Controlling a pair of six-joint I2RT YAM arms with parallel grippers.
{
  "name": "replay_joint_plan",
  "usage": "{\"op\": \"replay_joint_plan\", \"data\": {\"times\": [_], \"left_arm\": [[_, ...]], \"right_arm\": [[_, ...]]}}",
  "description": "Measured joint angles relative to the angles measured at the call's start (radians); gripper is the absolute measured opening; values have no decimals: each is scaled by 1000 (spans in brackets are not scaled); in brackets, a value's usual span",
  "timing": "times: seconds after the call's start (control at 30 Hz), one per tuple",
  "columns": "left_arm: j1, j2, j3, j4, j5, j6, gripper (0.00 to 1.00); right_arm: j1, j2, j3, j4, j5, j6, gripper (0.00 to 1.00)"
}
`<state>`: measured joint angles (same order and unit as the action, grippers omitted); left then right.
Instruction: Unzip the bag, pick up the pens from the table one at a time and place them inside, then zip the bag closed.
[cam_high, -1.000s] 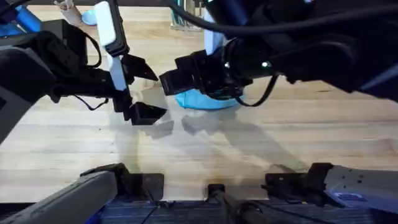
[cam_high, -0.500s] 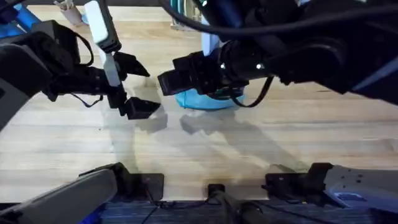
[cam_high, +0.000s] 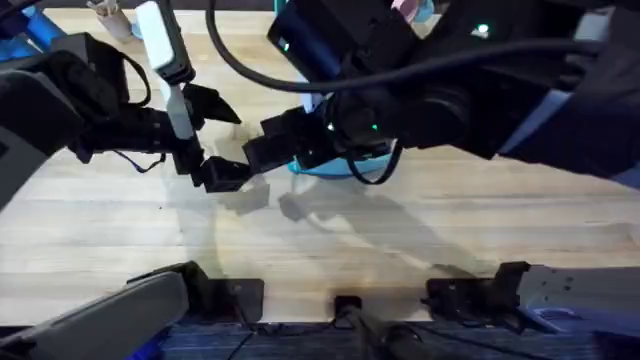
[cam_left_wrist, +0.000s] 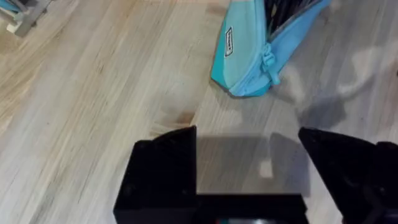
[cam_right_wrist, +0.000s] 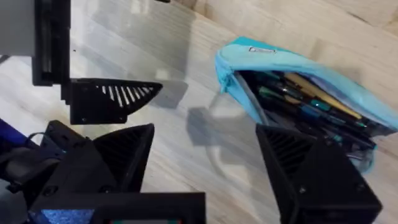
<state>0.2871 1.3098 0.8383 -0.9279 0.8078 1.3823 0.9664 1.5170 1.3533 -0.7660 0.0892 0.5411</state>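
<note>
Right wrist view: pencil pouch (cam_right_wrist: 292, 81) gapes open ahead of the right gripper (cam_right_wrist: 205, 168), pens (cam_right_wrist: 311, 102) inside.
Handling: soft, floppy fabric; grab the zipper pull.
Pincers: both apart, left gripper (cam_left_wrist: 249, 168) empty too.

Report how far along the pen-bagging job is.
Done: the bag lies unzipped on the table, with pens inside. In hand: nothing; the left gripper and right gripper are both open and empty beside the bag. Left: zipping it closed.
</note>
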Motion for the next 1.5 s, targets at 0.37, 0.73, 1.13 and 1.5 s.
{"op": "replay_joint_plan", "data": {"times": [0.37,0.73,1.13,1.5], "left_arm": [[0,0,0,0,0,0,993],[0,0,0,0,0,0,992],[0,0,0,1,-7,4,994],[0,0,0,0,-12,6,993]], "right_arm": [[7,61,0,26,-28,13,996],[13,124,0,33,-57,23,998],[12,187,0,70,-19,95,997],[8,200,1,115,93,232,996]]}}
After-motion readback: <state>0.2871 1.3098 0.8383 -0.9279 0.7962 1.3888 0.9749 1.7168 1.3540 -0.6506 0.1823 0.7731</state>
